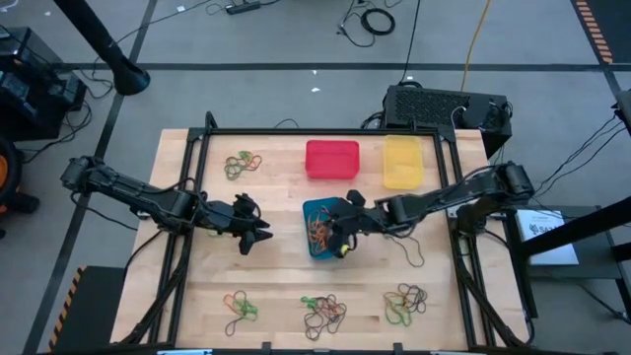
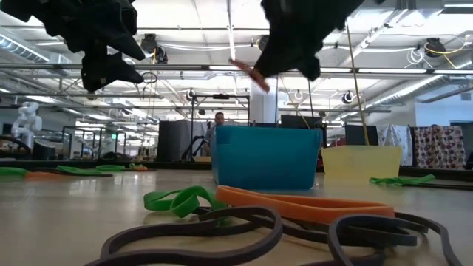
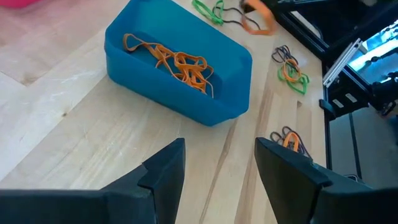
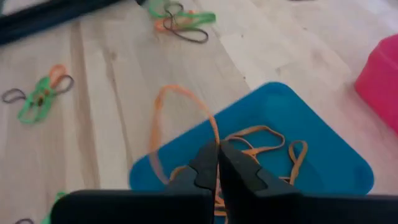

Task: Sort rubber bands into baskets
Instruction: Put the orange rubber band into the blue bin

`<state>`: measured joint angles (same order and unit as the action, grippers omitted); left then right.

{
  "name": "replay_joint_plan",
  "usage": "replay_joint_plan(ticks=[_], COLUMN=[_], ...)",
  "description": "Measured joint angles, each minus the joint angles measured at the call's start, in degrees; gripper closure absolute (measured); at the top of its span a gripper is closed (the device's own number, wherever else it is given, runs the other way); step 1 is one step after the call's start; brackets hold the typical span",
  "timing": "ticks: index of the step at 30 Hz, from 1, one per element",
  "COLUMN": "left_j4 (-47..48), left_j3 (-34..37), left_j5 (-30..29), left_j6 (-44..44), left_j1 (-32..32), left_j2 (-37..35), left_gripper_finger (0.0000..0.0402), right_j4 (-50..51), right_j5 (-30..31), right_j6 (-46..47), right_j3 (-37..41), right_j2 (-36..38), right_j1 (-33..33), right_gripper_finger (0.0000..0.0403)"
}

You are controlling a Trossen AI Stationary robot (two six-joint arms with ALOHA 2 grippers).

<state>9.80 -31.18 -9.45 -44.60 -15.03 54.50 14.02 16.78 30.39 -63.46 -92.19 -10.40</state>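
The blue basket [image 1: 320, 229] stands mid-table and holds several orange rubber bands [image 3: 180, 62]. The red basket [image 1: 331, 160] and the yellow basket [image 1: 402, 161] stand behind it. My right gripper [image 1: 342, 235] is above the blue basket's right side, shut on an orange rubber band [image 4: 180, 102]. My left gripper [image 1: 258, 235] is open and empty, above the table to the left of the blue basket [image 3: 180, 68]. Piles of mixed rubber bands lie at the far left [image 1: 242, 163] and along the near edge [image 1: 240, 308], [image 1: 323, 313], [image 1: 405, 301]. My right gripper pinches the orange band between its two shut fingertips [image 4: 211, 163], at one spot on the loop [image 4: 214, 134]. The fingers point down, slanting in from the table's right. The rest of the loop [image 4: 157, 124] stands out past the fingertips, clear of the table, over the blue basket's rim.
A black frame rail [image 1: 315, 131] runs round the wooden table top. A black box [image 1: 444, 106] stands behind the far right corner. Bare wood lies between the baskets and the near piles. In the low view, green, orange and dark bands [image 2: 244, 214] lie close in front.
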Motion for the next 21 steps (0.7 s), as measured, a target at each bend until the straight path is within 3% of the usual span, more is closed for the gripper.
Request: replay_joint_plan(ticks=[6,17,21], left_j4=[0.25,0.29,0.29], left_j3=[0.00,0.00,0.00], left_j5=[0.07,0.27,0.41], left_j6=[0.02,0.38,0.37], left_j1=[0.00,0.00,0.00], left_j2=[0.00,0.00,0.00], left_gripper_finger=[0.0201,0.0201,0.0201], right_j4=[0.04,0.32,1.44], right_j5=[-4.73,-5.73,-14.11], right_j6=[3.82,4.75,5.09], right_j3=[0.00,0.02,-0.77], right_j2=[-2.63,-2.98,-2.96], right_j1=[2.32,2.59,2.58], right_gripper_finger=[0.0373,0.0311,0.0296])
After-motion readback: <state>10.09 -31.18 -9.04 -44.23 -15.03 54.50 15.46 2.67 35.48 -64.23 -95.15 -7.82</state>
